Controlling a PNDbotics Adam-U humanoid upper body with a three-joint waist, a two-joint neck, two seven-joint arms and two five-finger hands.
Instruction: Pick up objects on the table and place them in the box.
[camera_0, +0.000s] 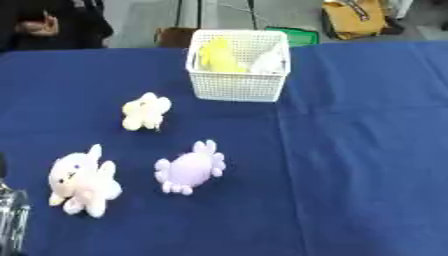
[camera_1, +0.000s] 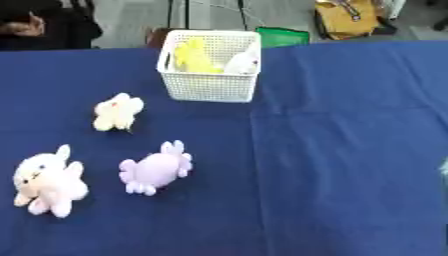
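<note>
Left eye view: L arm (camera_0: 12, 220) only a silvery sliver at lower-left edge; hand out of frame, finger state can't tell. Nearest to it: pink toy (camera_0: 81, 181), long axis up-down, just right of arm. Then purple toy (camera_0: 191, 168), cream toy (camera_0: 145, 111), box (camera_0: 238, 86) far-centre w/ yellow + white items inside. Right eye view lacks the L arm; pale sliver at its right edge, unclear.

Both views from head height, looking down and forward across blue tabletop (camera_0: 367, 150). Near edge at bottom, far edge and floor clutter at top. Medium distance.

Shared: white basket (camera_0: 238, 86), three plush toys (camera_1: 156, 167), cloth fold. Right eye view shifts everything leftward. Left eye view alone shows silver arm part (camera_0: 10, 220) at lower left corner.
</note>
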